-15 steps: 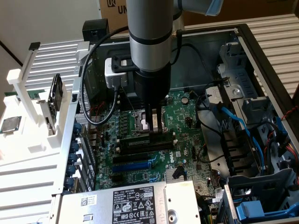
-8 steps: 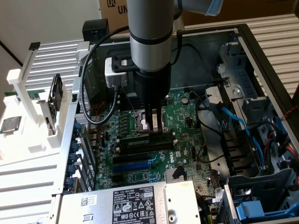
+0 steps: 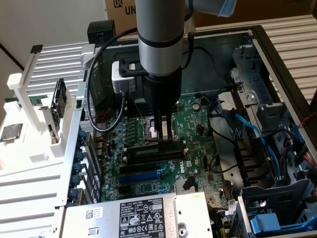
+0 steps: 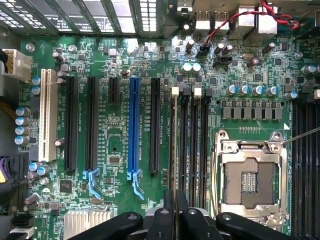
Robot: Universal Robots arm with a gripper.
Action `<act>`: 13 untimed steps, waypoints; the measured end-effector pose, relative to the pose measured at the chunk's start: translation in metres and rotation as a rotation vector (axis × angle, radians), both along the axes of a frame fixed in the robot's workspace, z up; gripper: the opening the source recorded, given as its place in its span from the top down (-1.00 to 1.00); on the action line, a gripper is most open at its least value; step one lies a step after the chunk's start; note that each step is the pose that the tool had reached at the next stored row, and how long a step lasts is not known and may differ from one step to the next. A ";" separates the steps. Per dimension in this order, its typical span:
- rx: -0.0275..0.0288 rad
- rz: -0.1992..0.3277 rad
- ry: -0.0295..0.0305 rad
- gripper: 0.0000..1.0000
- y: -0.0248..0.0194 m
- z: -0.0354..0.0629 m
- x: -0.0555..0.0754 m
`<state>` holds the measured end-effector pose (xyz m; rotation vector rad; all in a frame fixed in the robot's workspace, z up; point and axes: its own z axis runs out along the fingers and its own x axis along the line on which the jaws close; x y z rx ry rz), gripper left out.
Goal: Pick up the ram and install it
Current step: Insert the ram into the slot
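Green stick: the ram (image 3: 146, 150), on edge along a black memory slot, sitting low, apparently going into its seat.
Gripper (image 3: 164, 139): straight above the stick's middle, jaws nearly together, pinching its top edge; held vertical, likely to press evenly down the slot.
Neighbouring slots (image 4: 195, 145): empty, parallel, just beside.
Processor socket (image 4: 250, 180): open, bare, beside those slots.
Motherboard (image 3: 198, 124): flat inside the opened case.

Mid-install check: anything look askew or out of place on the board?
Nothing stands out. The ram lies in line with its slot beside the empty socket, jaws closed on it; whether it is fully seated I cannot tell.
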<state>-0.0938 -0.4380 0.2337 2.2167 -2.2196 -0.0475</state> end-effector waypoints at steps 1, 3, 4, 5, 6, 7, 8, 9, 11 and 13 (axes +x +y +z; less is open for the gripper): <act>0.0001 0.000 0.0000 0.75 0.0000 -0.0007 0.000; 0.0001 0.000 0.0000 0.75 0.0000 -0.0011 0.000; 0.0001 0.000 0.0001 0.75 0.0000 -0.0013 0.000; -0.0001 0.000 0.0001 0.75 0.0000 -0.0013 0.000; -0.0001 0.000 0.0001 0.75 0.0000 -0.0014 0.000; 0.0000 0.000 0.0001 0.75 0.0000 -0.0015 0.000; 0.0000 0.000 0.0000 0.75 0.0000 -0.0017 0.000; 0.0001 0.000 0.0000 0.75 0.0000 -0.0019 0.000; 0.0000 0.000 0.0001 0.75 0.0000 -0.0021 0.000; 0.0000 0.000 0.0001 0.75 0.0000 -0.0024 0.000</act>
